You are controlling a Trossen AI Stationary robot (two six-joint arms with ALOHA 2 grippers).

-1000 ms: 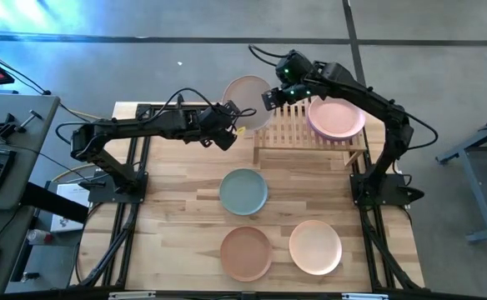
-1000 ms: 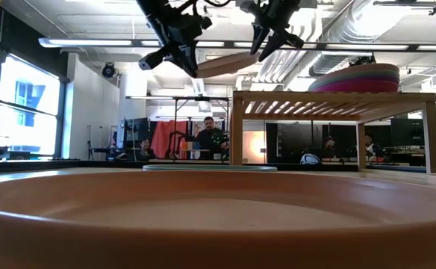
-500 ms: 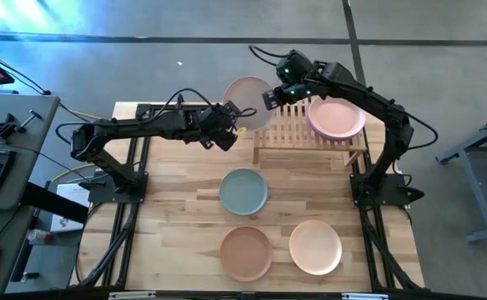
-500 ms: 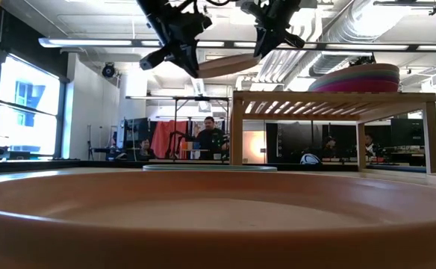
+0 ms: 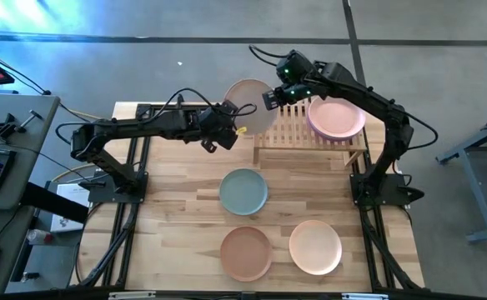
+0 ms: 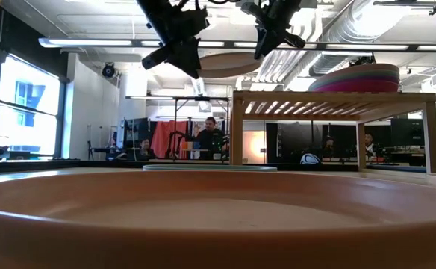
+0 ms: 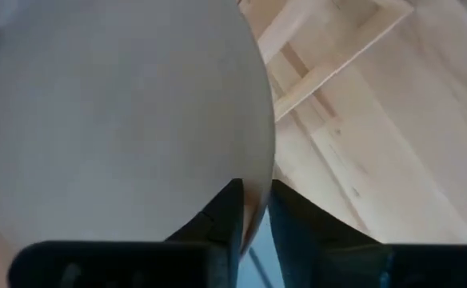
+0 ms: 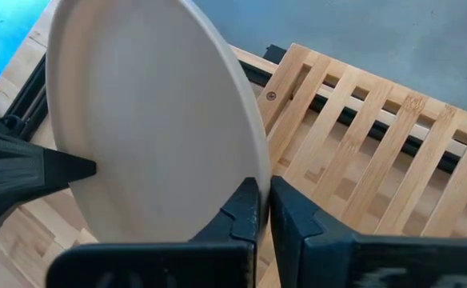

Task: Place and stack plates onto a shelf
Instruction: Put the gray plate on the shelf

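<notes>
Both arms raised, reaching toward each other at table's far side. Left gripper (image 5: pixel 237 127) opening around cream plate (image 5: pixel 248 102) rim; right gripper (image 5: pixel 270 99) pinched on opposite rim.

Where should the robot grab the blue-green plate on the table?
Probably by its raised rim. The grey-teal plate lies flat on the table, so a gripper would likely come down from above and pinch the edge, perhaps on the open side toward the left arm.

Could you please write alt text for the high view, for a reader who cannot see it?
Seen from above, the left gripper is opening and the right gripper pinches the rim of a cream plate in the air beside the shelf, which holds a pink-topped stack. Three more plates lie on the table.
</notes>
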